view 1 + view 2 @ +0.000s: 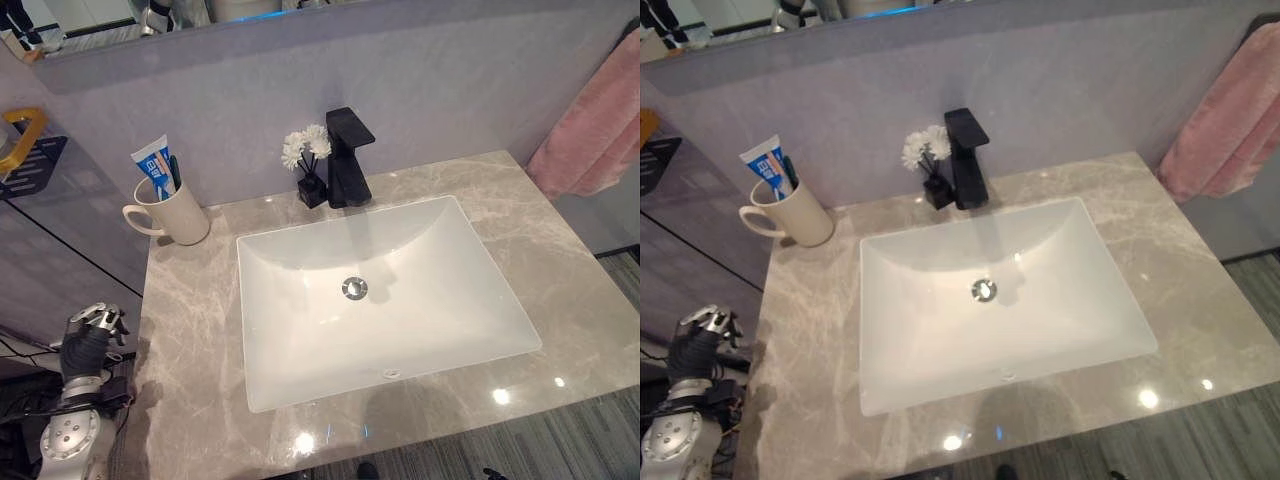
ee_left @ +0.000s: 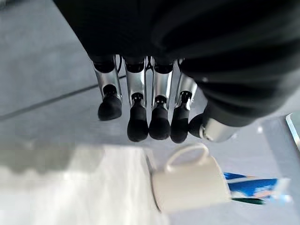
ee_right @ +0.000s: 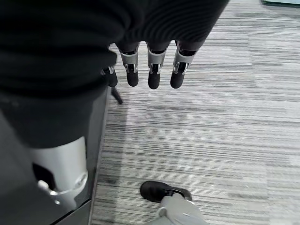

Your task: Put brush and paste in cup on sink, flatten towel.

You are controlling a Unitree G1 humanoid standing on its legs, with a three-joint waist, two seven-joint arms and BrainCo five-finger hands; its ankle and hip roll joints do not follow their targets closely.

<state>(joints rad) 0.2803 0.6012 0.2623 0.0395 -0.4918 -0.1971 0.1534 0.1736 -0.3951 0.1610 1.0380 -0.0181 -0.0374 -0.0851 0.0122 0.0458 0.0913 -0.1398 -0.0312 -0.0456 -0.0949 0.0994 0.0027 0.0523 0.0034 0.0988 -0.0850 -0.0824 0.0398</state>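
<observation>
The cream ceramic mug (image 1: 172, 213) stands at the far left of the grey marble counter (image 1: 560, 270), well beyond the left hand (image 1: 88, 340), which hangs off the counter's near left edge with its fingers relaxed and empty. A blue-and-white toothpaste tube (image 1: 154, 166) and a dark green toothbrush (image 1: 174, 172) stand upright inside the mug, leaning towards the wall. The pink towel (image 1: 592, 130) hangs at the far right, bunched in folds. The right hand (image 3: 154, 42) hangs over striped grey flooring (image 3: 225, 131), fingers straight and loose, holding nothing, above the robot's own black foot (image 3: 161, 191).
</observation>
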